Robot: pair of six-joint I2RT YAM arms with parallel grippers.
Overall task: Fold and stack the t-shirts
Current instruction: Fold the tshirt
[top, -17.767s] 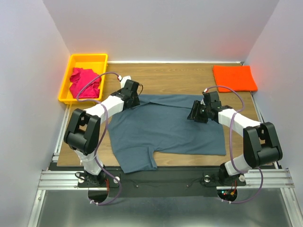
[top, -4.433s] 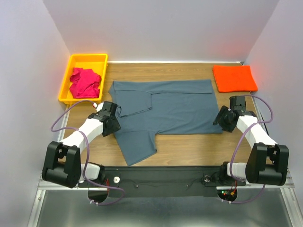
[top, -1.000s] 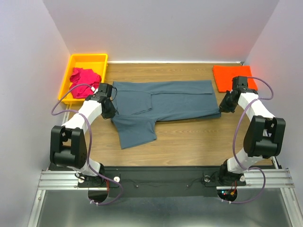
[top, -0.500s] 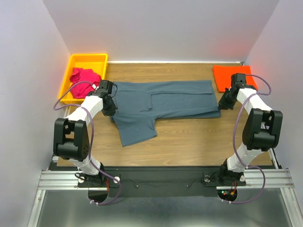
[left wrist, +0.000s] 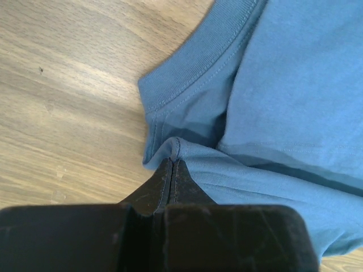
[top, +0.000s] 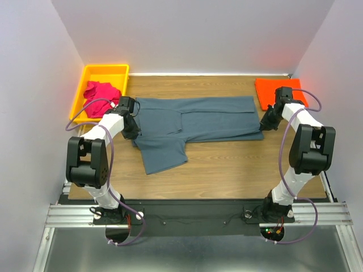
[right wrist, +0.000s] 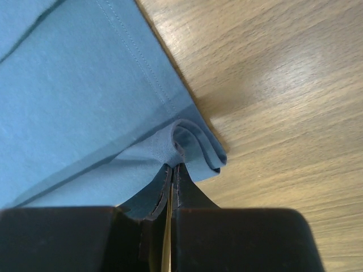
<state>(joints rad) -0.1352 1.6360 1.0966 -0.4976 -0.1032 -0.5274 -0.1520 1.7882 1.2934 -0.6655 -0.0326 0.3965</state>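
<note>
Two pinches hold the grey-blue t-shirt (top: 204, 116): left gripper (left wrist: 172, 167) clamped on its collar-side edge, right gripper (right wrist: 172, 170) on its hem corner. Its long axis runs between them, parallel to the worktop's (top: 227, 170) far edge.

"What sort of place is this?"

"A robotics lab, and a boxed-in test cell at that. Plain pale partition walls (top: 187, 34) close off a wood-grain table top (top: 227, 170) on three sides."

"And the equipment?"

"A white-and-black jointed robot arm (top: 108, 122) stands on the left and a matching one (top: 306, 122) on the right. Both are mounted at a silver slotted aluminium rail (top: 68, 214) along the near edge, and thin purple cables (top: 110, 156) loop off them. A yellow plastic bin (top: 105, 71) sits in the far left corner. Nothing here is domestic."
</note>
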